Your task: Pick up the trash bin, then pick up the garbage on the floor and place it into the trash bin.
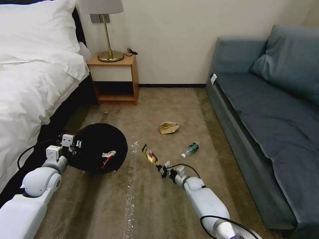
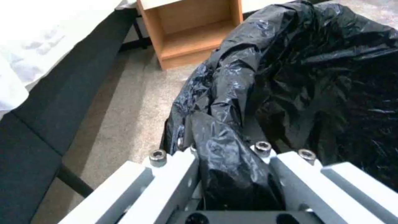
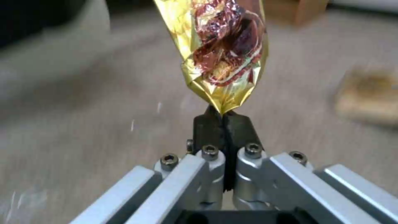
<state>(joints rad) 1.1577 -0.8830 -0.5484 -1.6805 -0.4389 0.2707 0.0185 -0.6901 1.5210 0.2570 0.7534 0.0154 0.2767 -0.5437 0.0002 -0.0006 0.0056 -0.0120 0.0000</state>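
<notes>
Two grippers are busy: the left gripper (image 2: 232, 174) clamps the trash bin's (image 1: 96, 147) bag-lined rim (red-and-white wrapper (image 1: 108, 156) inside), while the right gripper (image 3: 224, 119) pinches the gold wrapper (image 3: 222, 49) above the carpet (image 1: 156, 202).

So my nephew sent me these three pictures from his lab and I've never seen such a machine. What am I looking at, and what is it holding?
It is a wheeled robot with two white arms, tidying a bedroom. The wide picture comes from a camera on its head; the two close-ups come from cameras on its wrists. The left gripper is clamped on the black-bagged rim of a trash bin, which already holds a red-and-white wrapper. The right gripper pinches a gold snack wrapper by one corner, lifted off the carpet. On the carpet lie a crumpled paper bag and a small green bottle.
</notes>
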